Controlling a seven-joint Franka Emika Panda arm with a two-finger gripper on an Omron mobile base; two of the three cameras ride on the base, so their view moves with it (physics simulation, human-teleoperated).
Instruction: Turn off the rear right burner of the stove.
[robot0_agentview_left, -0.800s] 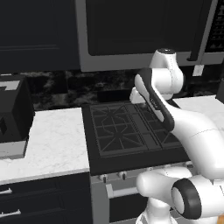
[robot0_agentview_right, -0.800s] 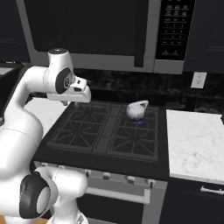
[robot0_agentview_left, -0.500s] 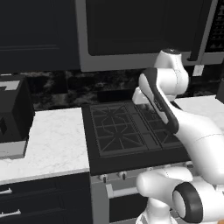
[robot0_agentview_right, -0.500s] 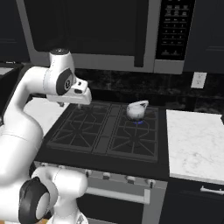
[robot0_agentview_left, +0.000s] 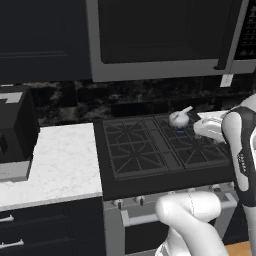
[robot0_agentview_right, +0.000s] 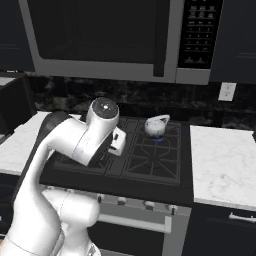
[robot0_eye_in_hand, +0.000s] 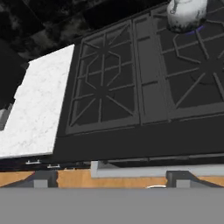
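Observation:
The stove (robot0_agentview_right: 150, 172) is a black range with dark grates; its silver knobs (robot0_agentview_right: 148, 205) line the front, above the oven-door bar (robot0_eye_in_hand: 153, 169). On the rear right burner (robot0_agentview_right: 160, 139) stands a silver kettle (robot0_agentview_right: 156, 126), with a blue glow under it. That glow (robot0_agentview_left: 180, 132) and the kettle (robot0_agentview_left: 178, 118) show from the left too, and in the hand view the kettle (robot0_eye_in_hand: 186, 12) is at top right. My gripper (robot0_eye_in_hand: 111, 179) hangs open and empty above the stove's front edge, its fingertips (robot0_eye_in_hand: 41, 178) wide apart. My hand (robot0_agentview_right: 118, 143) hovers over the left grates.
White marble counters flank the stove (robot0_agentview_left: 55, 160), (robot0_agentview_right: 222, 165). A black appliance (robot0_agentview_left: 15, 132) sits on the left counter. A dark microwave (robot0_agentview_right: 107, 37) hangs above the cooktop. The wooden floor (robot0_eye_in_hand: 74, 179) lies below the stove front.
The arm has swung down from high above the back of the stove to low over its left front. Kettle, flame and base have stayed put.

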